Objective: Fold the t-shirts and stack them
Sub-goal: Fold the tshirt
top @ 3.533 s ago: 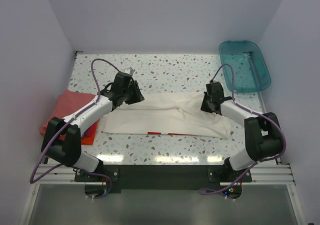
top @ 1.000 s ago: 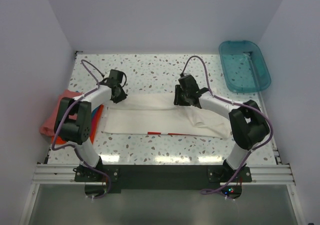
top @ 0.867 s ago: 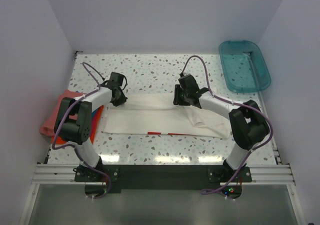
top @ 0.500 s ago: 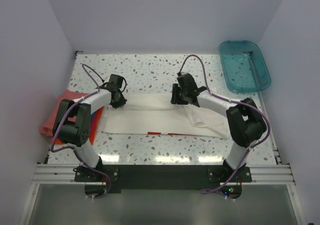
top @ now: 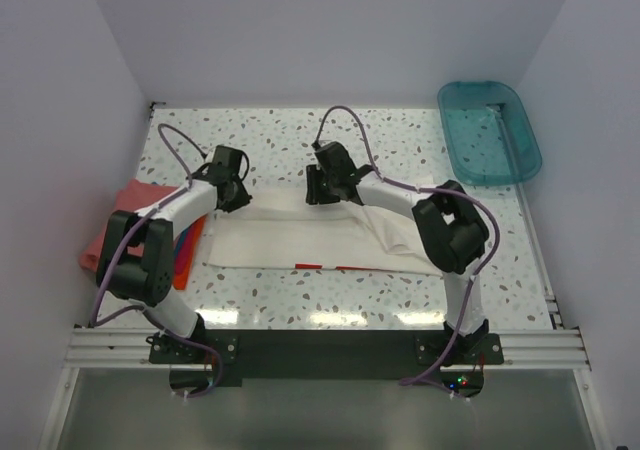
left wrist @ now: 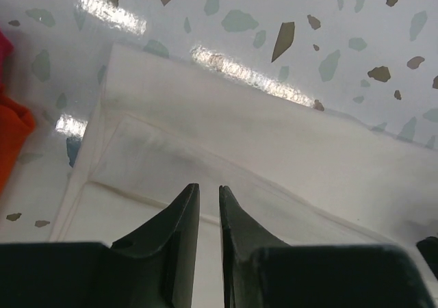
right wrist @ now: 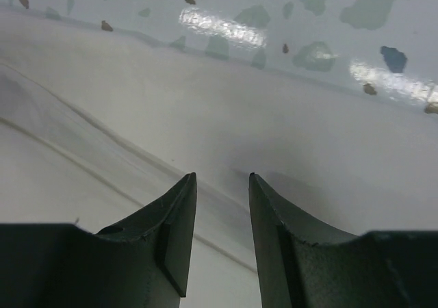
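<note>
The large white t-shirt (top: 330,232) lies folded into a long strip across the middle of the table, with a bit of red print (top: 310,266) at its near edge. My left gripper (top: 236,194) is low over the shirt's far left corner (left wrist: 137,68); its jaws (left wrist: 209,186) stand a narrow gap apart with flat cloth showing between them. My right gripper (top: 314,188) is over the shirt's far edge (right wrist: 226,82), open, jaws (right wrist: 222,176) around nothing. Folded salmon-pink (top: 120,220) and orange-red (top: 184,262) tees lie at the left; the edge of a blue tee shows between them.
A teal translucent tub (top: 490,130) stands at the back right. Speckled tabletop (top: 300,135) runs behind the shirt. White walls close in the left, back and right. The orange-red tee edge also shows in the left wrist view (left wrist: 10,137).
My right gripper has slid left along the shirt's far edge, from the right of centre to about the middle. My left gripper has stayed at the far left corner.
</note>
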You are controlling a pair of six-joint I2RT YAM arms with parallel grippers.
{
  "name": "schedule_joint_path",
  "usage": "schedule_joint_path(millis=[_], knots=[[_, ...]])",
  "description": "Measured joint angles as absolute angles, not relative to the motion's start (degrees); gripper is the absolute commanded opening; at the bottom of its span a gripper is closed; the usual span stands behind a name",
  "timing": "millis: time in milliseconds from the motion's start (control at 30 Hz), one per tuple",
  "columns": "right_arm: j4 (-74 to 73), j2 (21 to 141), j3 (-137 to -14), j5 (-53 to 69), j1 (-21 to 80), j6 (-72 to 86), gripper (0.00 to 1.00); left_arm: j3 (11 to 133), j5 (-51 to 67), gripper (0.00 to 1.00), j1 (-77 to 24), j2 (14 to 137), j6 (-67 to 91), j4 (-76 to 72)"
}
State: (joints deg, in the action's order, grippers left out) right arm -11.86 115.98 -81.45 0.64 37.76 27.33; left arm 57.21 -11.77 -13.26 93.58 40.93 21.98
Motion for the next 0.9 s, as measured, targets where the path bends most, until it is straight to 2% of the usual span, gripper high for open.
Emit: schedule_joint_path(millis=[467,900], knots=[[-12.38,122.37,-86.5,-0.4,44.93,27.46,0.36,65.36,-8.62,0.25,-14.92,104.33,36.77,20.64],[-9.08,119.31,-80.93,-0.05,46.22,28.95,0.34,65.39,-5.48,0.25,-16.58,104.53,36.1,20.69]])
